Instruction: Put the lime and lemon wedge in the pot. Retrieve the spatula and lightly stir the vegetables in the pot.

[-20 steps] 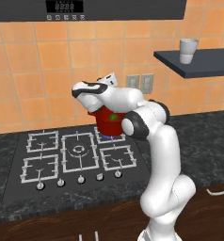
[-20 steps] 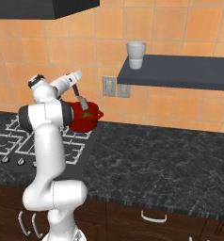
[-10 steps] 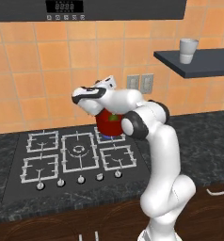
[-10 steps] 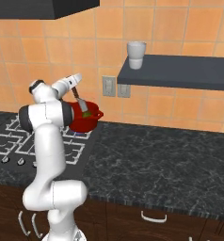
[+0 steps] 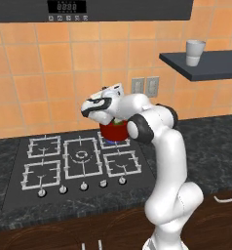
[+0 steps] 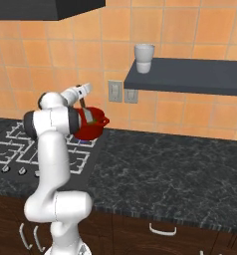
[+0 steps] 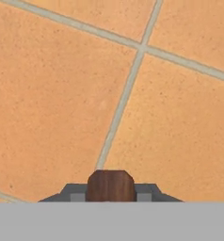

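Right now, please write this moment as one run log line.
stage: stirring | jaws: shut on spatula | spatula: dips into pot | pot: on rear burner of stove | cup: on shelf

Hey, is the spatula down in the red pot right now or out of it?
In: the spatula slants from the gripper down into the pot, its brown handle clamped between the fingers.
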